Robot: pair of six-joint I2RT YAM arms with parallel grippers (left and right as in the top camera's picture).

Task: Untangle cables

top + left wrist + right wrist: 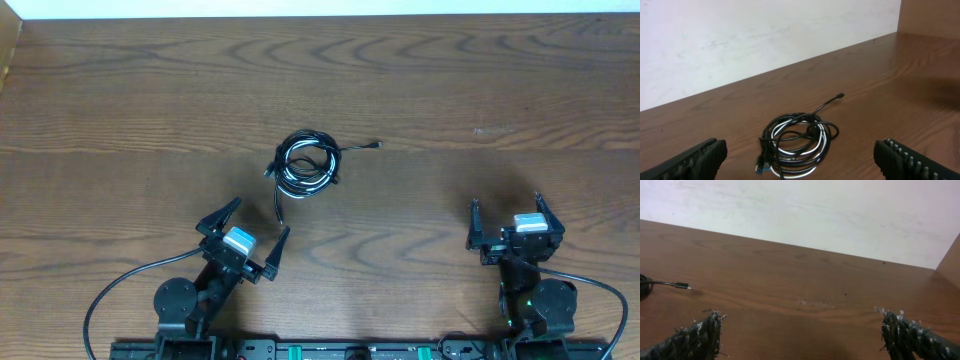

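Note:
The cables point(307, 164) lie in one tangled coil of black and white cords at the table's middle, a loose black plug end point(374, 146) trailing right. In the left wrist view the cables point(797, 145) sit just ahead of the fingers, a blue plug point(762, 170) at the coil's near left. My left gripper point(261, 226) is open, below and left of the coil, apart from it. My right gripper point(505, 203) is open at the right, far from the coil. Only a plug, its cord and the coil's edge show at the left of the right wrist view.
The wooden table point(480, 90) stretches around the coil. A white wall point(740, 35) runs along its far edge. Thick black wires point(110, 295) run from the arm bases at the near edge. A wooden side panel point(930, 17) stands at the far right corner.

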